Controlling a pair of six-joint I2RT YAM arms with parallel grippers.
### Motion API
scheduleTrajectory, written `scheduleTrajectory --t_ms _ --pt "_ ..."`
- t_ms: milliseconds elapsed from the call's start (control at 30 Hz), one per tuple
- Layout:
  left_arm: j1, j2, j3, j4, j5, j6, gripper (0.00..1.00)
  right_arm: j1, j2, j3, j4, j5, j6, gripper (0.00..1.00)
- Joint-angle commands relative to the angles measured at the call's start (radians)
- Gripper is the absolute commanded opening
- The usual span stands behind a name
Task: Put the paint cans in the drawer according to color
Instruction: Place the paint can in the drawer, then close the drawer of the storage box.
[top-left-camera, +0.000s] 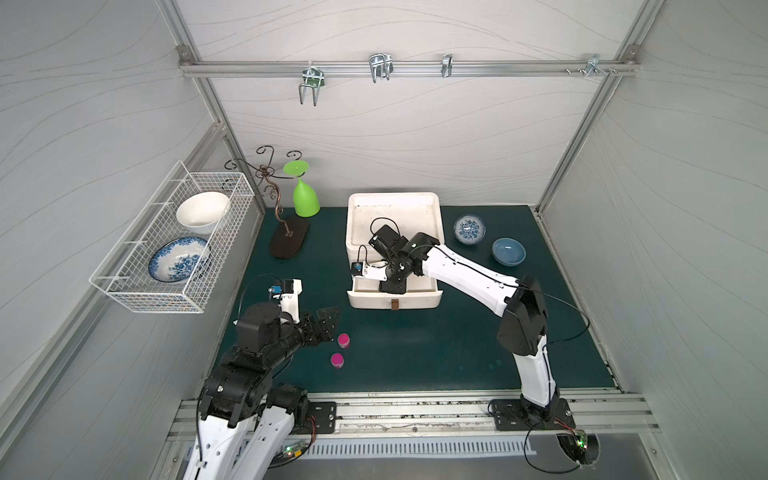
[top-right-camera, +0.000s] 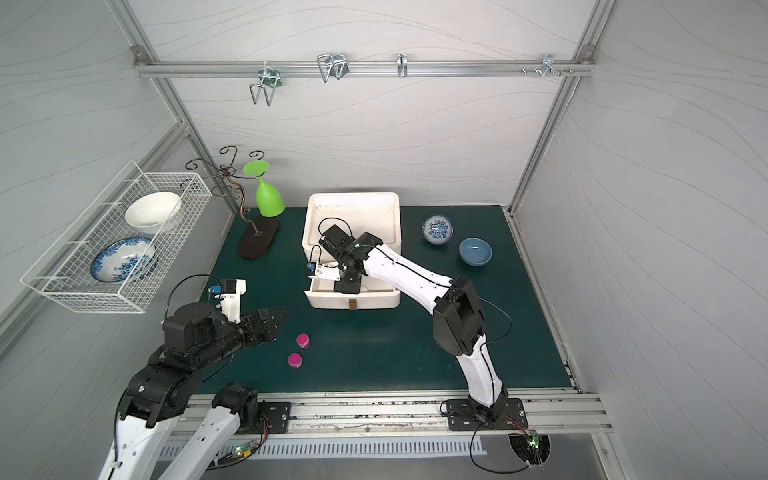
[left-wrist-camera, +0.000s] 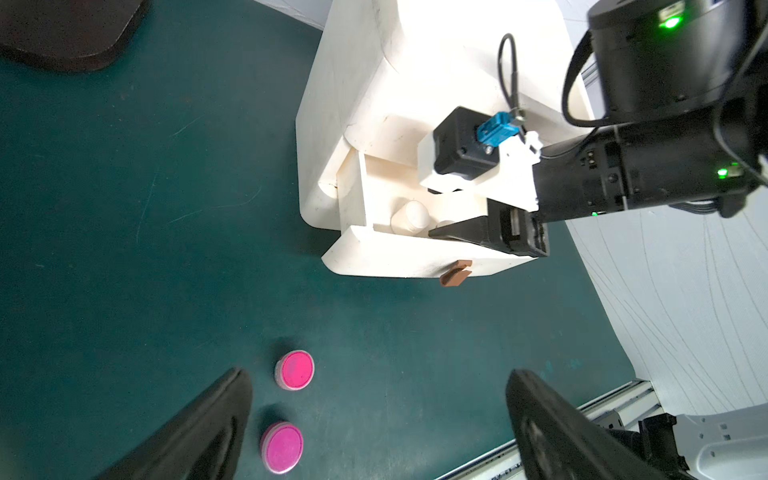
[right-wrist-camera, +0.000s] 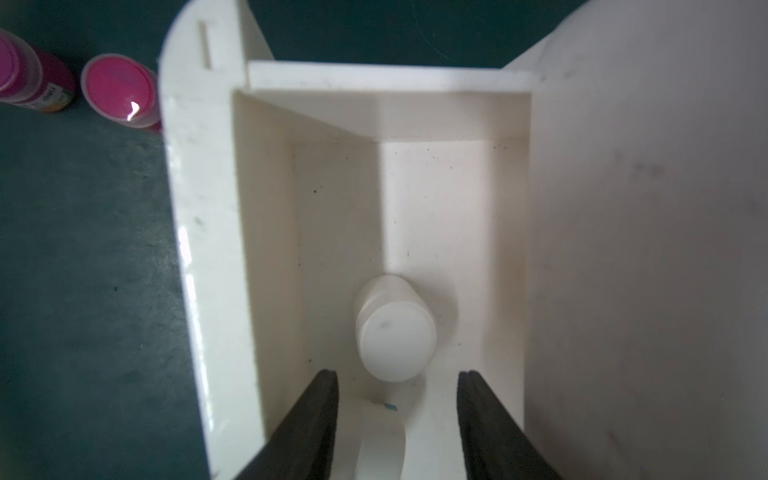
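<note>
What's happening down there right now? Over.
Left jaws open near two magenta cans. Right jaws open inside pulled-out drawer, white can standing there. Nothing blocking.

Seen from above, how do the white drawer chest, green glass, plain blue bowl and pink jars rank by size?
Largest to smallest in a top view:
1. white drawer chest
2. green glass
3. plain blue bowl
4. pink jars, which look alike

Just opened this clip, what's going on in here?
The right hand is down in the pulled-out drawer of the white chest, fingers apart, next to a white paint can standing inside. The left hand hangs open beside two magenta paint cans standing on the green mat. No orange cans show in any view.
</note>
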Motion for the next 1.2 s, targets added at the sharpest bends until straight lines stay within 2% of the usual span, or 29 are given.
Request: scheduleTrajectory --t_ms 0,33,67,100,133,333,433,500,633,700,800,967,1167 --pt "0.006 0.044 0.024 0.063 -0.008 0.013 0.99 0.018 -0.125 -0.01 -0.039 0.051 0.041 0.51" --pt "0.006 0.066 0.037 0.071 -0.011 0.01 0.99 0.022 -0.157 -0.029 -0.029 0.064 0.063 0.52" --pt "0.005 0.086 0.055 0.079 -0.013 0.006 1.0 0.029 -0.188 -0.051 -0.015 0.081 0.086 0.61" --pt "0.006 0.114 0.074 0.093 -0.017 0.0 1.0 0.04 -0.234 -0.085 0.013 0.111 0.118 0.85" --pt "0.005 0.142 0.097 0.111 -0.023 -0.004 1.0 0.055 -0.282 -0.126 0.047 0.142 0.152 0.99" --pt "0.007 0.388 0.29 0.169 -0.088 -0.026 1.0 0.173 -0.612 -0.441 0.275 0.361 0.376 0.99" --pt "0.011 0.549 0.405 0.168 -0.091 -0.028 1.0 0.197 -0.773 -0.594 0.358 0.464 0.581 0.99" --pt "0.02 0.647 0.472 0.177 -0.087 -0.023 0.93 0.196 -0.866 -0.685 0.369 0.506 0.734 0.99" --pt "0.038 0.839 0.611 0.188 -0.053 -0.008 0.68 0.198 -1.046 -0.861 0.372 0.551 0.974 0.99" --pt "0.038 0.922 0.676 0.198 -0.039 -0.001 0.64 0.201 -1.144 -0.952 0.42 0.549 1.062 0.99" --pt "0.035 1.03 0.77 0.204 -0.029 0.013 0.63 0.207 -1.27 -1.094 0.516 0.503 1.107 0.99" --pt "0.03 1.179 0.882 0.162 -0.098 0.067 0.62 0.234 -1.331 -1.199 0.538 0.503 1.181 0.99" --pt "0.019 1.261 0.888 0.194 -0.102 0.071 0.53 0.332 -1.237 -1.255 0.634 0.562 1.227 0.99"
